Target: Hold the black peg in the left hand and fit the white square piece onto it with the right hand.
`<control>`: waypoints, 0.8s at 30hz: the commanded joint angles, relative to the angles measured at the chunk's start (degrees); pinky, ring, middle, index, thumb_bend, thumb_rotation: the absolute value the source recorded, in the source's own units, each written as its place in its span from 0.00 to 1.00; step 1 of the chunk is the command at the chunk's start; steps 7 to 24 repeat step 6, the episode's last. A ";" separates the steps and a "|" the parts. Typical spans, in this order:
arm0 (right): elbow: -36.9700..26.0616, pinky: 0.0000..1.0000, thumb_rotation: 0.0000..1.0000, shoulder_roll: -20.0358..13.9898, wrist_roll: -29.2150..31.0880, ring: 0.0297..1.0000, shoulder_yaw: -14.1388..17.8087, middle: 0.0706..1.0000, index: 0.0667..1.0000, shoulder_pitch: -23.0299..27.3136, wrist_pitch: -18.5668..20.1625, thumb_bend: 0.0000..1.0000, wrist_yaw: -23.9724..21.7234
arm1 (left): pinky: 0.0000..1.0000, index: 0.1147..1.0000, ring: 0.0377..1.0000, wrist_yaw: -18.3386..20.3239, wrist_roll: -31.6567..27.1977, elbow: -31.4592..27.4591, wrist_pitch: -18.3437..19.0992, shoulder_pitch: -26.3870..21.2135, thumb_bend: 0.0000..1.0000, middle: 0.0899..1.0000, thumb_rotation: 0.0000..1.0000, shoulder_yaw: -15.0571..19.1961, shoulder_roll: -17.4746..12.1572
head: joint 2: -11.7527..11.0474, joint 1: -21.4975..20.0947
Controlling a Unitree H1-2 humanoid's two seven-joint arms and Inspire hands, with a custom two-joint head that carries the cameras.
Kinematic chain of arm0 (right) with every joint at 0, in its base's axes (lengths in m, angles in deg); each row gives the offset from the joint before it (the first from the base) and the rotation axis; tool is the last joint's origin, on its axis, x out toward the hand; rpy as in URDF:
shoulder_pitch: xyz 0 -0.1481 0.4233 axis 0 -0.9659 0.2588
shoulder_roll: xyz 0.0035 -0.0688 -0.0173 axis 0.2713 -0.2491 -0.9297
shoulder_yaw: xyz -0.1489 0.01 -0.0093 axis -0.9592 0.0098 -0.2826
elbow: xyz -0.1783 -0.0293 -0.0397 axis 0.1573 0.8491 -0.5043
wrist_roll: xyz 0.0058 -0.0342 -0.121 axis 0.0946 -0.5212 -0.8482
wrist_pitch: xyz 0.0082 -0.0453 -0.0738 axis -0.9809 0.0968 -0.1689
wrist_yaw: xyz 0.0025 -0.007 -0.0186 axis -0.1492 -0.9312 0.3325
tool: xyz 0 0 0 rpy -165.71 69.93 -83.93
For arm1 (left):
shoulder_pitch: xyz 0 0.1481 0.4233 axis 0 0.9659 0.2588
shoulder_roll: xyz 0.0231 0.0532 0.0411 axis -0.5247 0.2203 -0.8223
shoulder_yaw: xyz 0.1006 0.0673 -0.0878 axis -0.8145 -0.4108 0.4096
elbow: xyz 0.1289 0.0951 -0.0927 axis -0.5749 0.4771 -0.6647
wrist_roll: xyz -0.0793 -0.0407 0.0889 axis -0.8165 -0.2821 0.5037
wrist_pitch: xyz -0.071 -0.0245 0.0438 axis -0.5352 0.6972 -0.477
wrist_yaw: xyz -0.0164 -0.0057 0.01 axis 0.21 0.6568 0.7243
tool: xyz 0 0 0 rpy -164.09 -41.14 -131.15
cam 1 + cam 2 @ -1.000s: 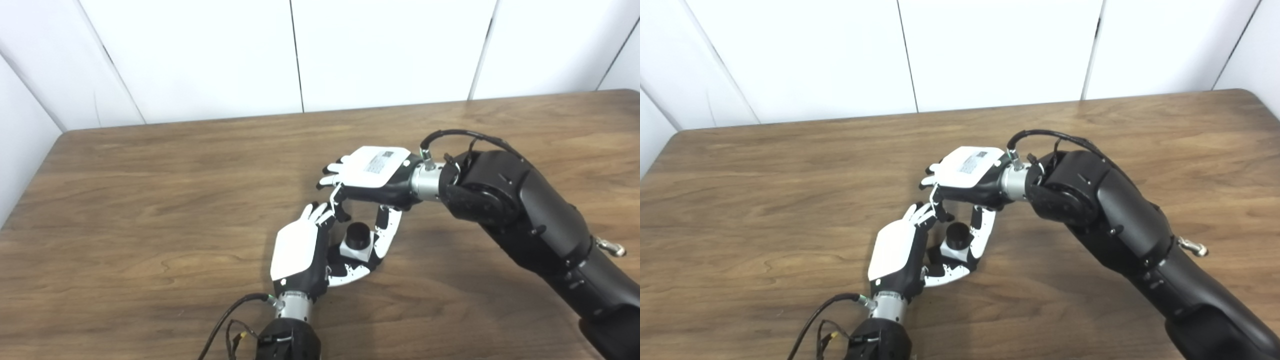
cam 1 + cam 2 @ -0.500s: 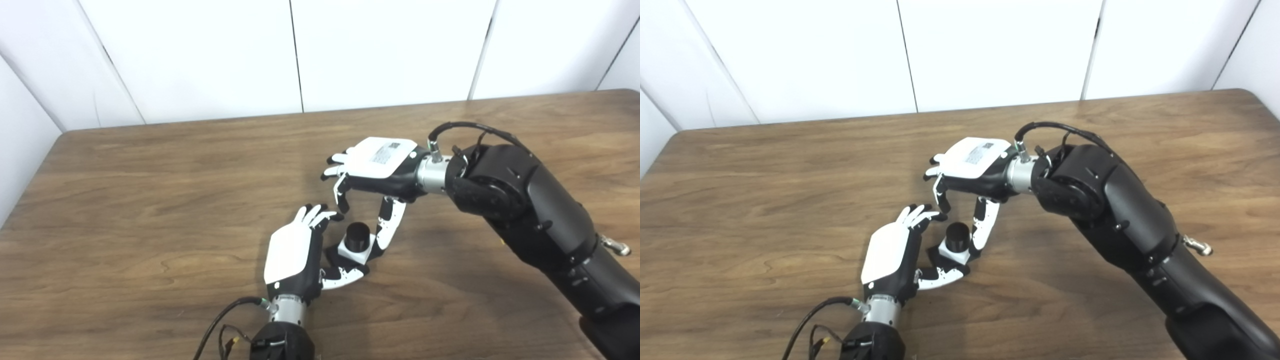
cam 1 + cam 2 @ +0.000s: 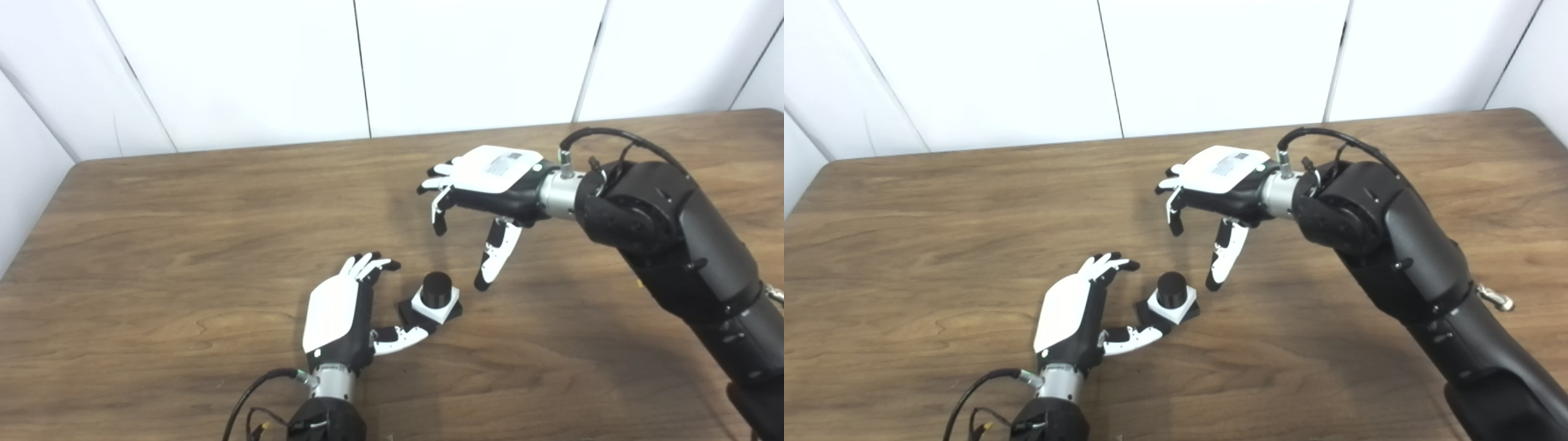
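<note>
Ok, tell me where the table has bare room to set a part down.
Bare wood runs left of the left hand to the table edge, along the far edge behind the right hand, and in front of the peg to the near edge. Some of the room between the hands is taken up by the peg and white piece.

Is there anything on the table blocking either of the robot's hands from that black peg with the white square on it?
Nothing visible does. The black peg, with the white square piece around it, stands on a black plate on the table. The left hand lies open beside it, and the right hand hangs open above and beyond.
</note>
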 commanded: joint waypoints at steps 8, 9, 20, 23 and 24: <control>-1.10 1.00 0.39 -2.06 0.83 1.00 3.76 0.93 0.65 0.59 2.11 1.00 2.80 | 0.89 0.73 0.95 0.88 -2.00 -2.52 -0.85 0.57 0.92 0.89 0.41 2.96 -2.48 | -0.02 -0.22; -1.10 1.00 0.39 -2.06 0.83 1.00 3.76 0.93 0.65 0.59 2.11 1.00 2.80 | 0.89 0.73 0.95 0.88 -2.00 -2.52 -0.85 0.57 0.92 0.89 0.41 2.96 -2.48 | -0.02 -0.22; -1.10 1.00 0.39 -2.06 0.83 1.00 3.76 0.93 0.65 0.59 2.11 1.00 2.80 | 0.89 0.73 0.95 0.88 -2.00 -2.52 -0.85 0.57 0.92 0.89 0.41 2.96 -2.48 | -0.02 -0.22; -1.10 1.00 0.39 -2.06 0.83 1.00 3.76 0.93 0.65 0.59 2.11 1.00 2.80 | 0.89 0.73 0.95 0.88 -2.00 -2.52 -0.85 0.57 0.92 0.89 0.41 2.96 -2.48 | -0.02 -0.22; -1.10 1.00 0.39 -2.06 0.83 1.00 3.76 0.93 0.65 0.59 2.11 1.00 2.80 | 0.89 0.73 0.95 0.88 -2.00 -2.52 -0.85 0.57 0.92 0.89 0.41 2.96 -2.48 | -0.02 -0.22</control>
